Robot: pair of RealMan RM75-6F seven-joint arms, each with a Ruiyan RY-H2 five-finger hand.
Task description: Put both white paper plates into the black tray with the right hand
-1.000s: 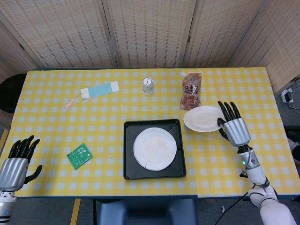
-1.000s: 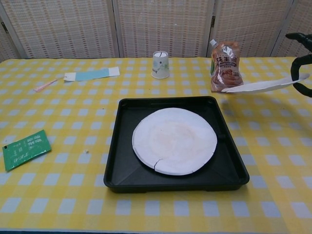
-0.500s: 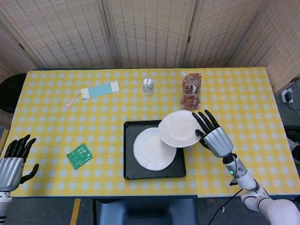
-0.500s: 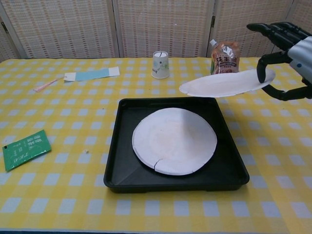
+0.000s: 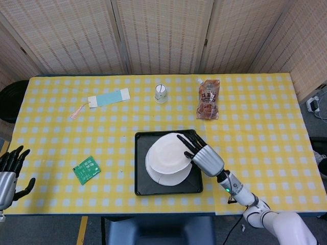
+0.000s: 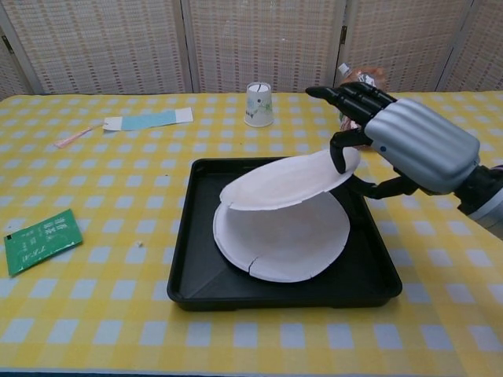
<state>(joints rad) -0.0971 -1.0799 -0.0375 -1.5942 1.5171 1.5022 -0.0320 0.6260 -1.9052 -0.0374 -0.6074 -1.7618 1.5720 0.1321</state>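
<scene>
A black tray [image 5: 143, 188] [image 6: 196, 290] sits at the table's front middle. One white paper plate [image 5: 166, 176] [image 6: 283, 247] lies flat in it. My right hand [image 5: 204, 157] [image 6: 413, 145] pinches the right rim of a second white paper plate [image 5: 168, 153] [image 6: 283, 184], holding it tilted over the tray. Its left edge dips down onto or just above the lower plate. My left hand [image 5: 7, 171] hangs at the table's front left edge, fingers apart, holding nothing.
A white paper cup [image 5: 161, 93] [image 6: 258, 104] and a brown snack pouch [image 5: 208, 99] [image 6: 363, 78] stand behind the tray. A blue strip [image 5: 108, 97] [image 6: 147, 120] lies at the back left, a green packet [image 5: 86, 169] [image 6: 41, 239] at the front left.
My right hand has carried the second plate leftward from the table's right side to over the tray and lowered it, tilted, toward the plate lying there. My left hand barely moved.
</scene>
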